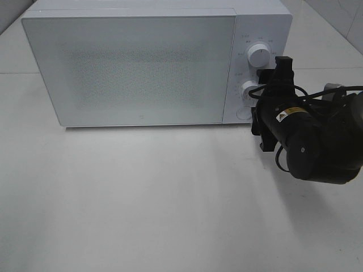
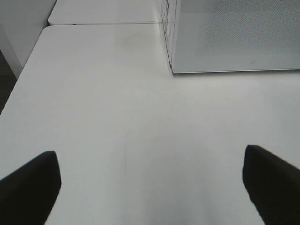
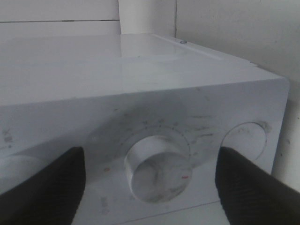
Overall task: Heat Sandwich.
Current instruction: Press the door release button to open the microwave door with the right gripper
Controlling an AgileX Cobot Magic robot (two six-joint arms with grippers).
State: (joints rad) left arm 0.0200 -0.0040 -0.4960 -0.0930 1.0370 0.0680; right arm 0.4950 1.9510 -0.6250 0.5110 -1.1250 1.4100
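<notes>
The left gripper [image 2: 150, 161] hangs over the flat white table [image 2: 117, 117], fingers spread wide, holding nothing, likely waiting. At 12 o'clock stands the white box-shaped microwave [image 1: 136, 62], door shut; the sandwich cannot be seen, maybe inside. At 3 o'clock the right gripper [image 3: 151, 159] has its fingers spread either side of the lower round white knob [image 3: 157, 168], probably for the timer. Knob marks and the arm's yellow sticker [image 1: 281, 116] are too blurry to read.

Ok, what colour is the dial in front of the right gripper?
White dial, matching the microwave; best seen in the right wrist view.
</notes>
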